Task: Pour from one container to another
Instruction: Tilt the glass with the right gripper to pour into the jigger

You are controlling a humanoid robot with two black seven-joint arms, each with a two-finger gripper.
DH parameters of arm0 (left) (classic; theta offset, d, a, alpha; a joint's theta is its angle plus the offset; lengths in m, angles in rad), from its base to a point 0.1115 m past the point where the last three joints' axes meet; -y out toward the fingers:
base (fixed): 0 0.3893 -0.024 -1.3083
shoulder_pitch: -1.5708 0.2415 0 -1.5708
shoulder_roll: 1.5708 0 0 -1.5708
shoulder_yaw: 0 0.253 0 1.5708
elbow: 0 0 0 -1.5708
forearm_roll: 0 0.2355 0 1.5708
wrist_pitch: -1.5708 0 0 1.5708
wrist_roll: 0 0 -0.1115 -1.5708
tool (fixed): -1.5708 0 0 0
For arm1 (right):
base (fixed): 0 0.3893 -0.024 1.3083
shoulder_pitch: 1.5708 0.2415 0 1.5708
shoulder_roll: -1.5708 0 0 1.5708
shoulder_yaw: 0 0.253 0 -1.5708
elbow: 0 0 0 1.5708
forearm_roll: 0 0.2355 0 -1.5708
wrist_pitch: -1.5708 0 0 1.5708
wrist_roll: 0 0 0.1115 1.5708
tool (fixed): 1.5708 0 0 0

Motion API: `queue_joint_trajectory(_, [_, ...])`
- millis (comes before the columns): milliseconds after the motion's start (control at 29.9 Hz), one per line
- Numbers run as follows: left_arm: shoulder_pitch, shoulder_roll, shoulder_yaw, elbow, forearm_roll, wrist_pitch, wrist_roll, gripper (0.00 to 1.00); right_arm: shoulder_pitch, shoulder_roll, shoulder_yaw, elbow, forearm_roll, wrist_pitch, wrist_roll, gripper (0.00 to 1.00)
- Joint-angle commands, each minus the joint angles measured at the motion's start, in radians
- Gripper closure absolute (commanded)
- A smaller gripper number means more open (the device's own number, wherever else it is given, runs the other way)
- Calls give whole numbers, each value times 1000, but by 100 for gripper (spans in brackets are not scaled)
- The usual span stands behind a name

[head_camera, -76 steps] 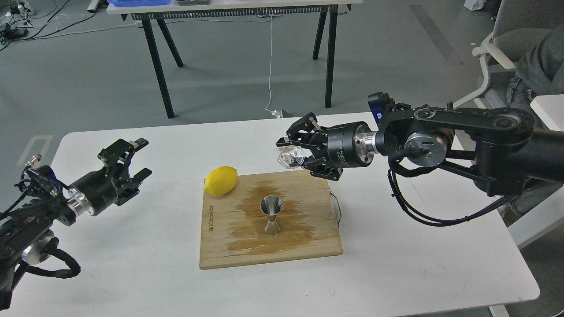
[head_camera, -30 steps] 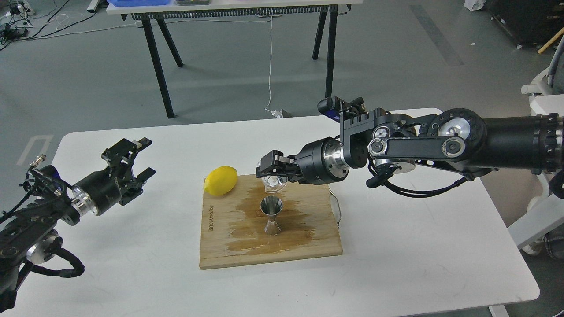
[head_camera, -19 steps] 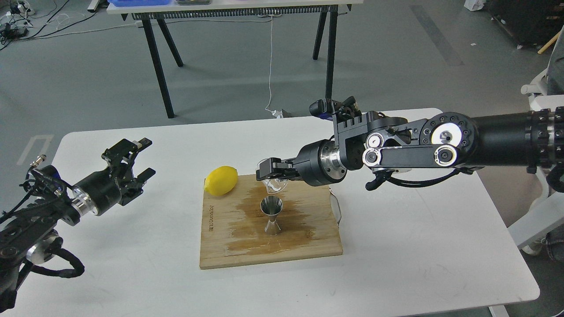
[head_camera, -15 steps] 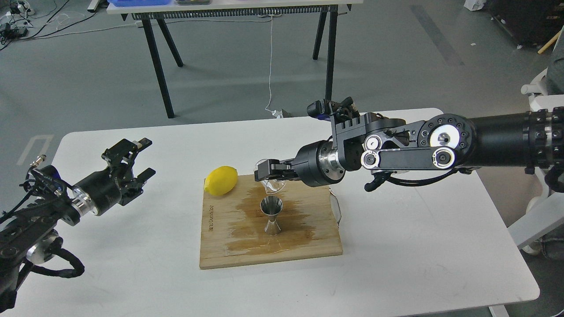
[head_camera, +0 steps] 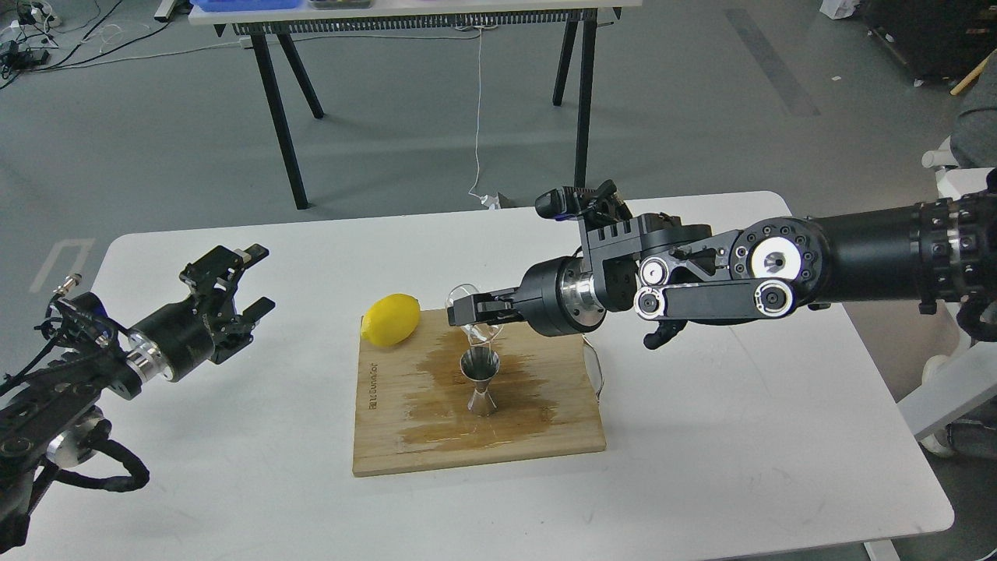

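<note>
head view. right tool (head_camera: 467, 312) pinching the clear glass cup (head_camera: 477, 327), held tipped, mouth end low, directly above the steel jigger (head_camera: 480, 380). cup's lip sits just over the jigger's upper cone, near or touching its rim; cannot tell which. cup's long axis runs steeply downward toward the jigger mouth. the right arm reaches in level from the right side.

jigger stands upright near the middle of the wooden board (head_camera: 389, 444), on a dark wet patch. judgement: pour looks under way or about to start; it turns on keeping the lip centred over that narrow mouth.

lemon (head_camera: 390, 319) on the board's far left corner, apart from the cup, not in the way. left tool (head_camera: 241, 280) spread, holding nothing, hovers over the white table (head_camera: 701, 483), well apart from the board. right tool is plainly the nearer one.
</note>
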Motion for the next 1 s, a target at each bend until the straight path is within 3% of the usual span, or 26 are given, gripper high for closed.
queue_joint_trajectory(0, [1, -1, 0, 0, 0, 0, 0, 1, 0, 2, 0, 0, -2, -8, 14, 78])
queue_joint_trajectory(970, [1, -3, 1, 0, 0, 0, 0, 1, 0, 12, -37, -2, -84, -73, 89, 78])
